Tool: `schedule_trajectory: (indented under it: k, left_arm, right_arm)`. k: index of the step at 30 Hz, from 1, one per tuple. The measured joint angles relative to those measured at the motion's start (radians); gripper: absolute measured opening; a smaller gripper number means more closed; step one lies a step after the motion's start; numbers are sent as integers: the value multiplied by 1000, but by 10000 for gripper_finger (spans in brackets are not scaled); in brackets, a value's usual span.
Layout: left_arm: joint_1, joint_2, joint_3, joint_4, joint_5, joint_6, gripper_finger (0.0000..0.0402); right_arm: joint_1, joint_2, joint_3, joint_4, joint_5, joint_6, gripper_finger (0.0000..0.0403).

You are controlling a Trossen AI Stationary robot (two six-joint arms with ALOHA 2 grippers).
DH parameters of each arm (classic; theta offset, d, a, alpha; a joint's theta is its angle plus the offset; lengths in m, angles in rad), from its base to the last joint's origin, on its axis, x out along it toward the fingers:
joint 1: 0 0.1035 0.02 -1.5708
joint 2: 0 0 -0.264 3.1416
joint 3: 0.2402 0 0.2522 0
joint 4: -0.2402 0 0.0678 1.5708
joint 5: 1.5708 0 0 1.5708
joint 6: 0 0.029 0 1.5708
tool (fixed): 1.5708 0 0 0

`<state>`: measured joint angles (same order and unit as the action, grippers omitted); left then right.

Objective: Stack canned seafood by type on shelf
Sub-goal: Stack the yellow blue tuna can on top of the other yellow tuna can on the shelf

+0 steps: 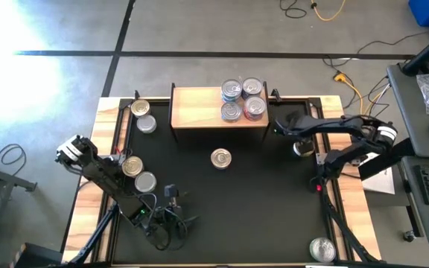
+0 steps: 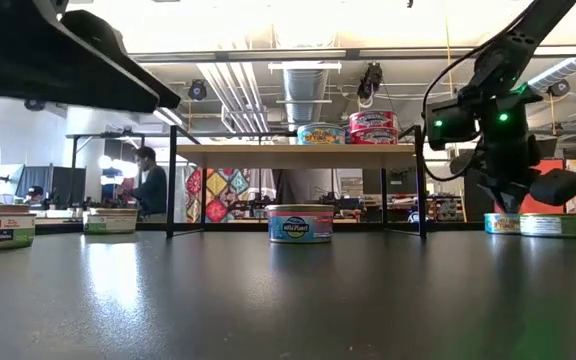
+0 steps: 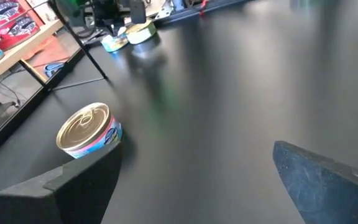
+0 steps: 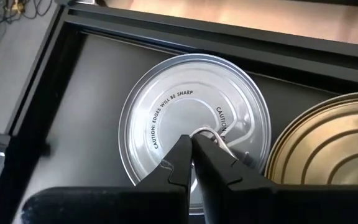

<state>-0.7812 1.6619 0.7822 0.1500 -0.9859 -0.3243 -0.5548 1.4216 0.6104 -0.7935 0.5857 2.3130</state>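
**Clear lanes and blockages around the shelf**

The shelf [image 1: 219, 106] is the reference. Its left half is bare wood; four cans [image 1: 243, 100] crowd its right end. Under it the space is open between the dark legs. In front of the shelf one lone can [image 1: 220, 158] sits on the counter [image 1: 259, 208], with wide black surface free all around it. Off the shelf's right end, the right gripper [image 4: 193, 144], fingers closed, hangs over two cans [image 2: 538, 224], blocking that corner. Left of the shelf, two cans [image 1: 143, 116] narrow the gap to the counter's edge.
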Motion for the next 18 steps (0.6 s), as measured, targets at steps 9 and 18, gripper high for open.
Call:
schedule_trajectory:
  k: [9,18]
  left_arm:
    - [-93,8,129,-189,8,-102,398]
    - [-166,60,227,-208,-1,-105,398]
  right_arm:
    - [161,-26,-9,-118,-9,12,13]
    - [423,-18,5,-118,-20,-240,13]
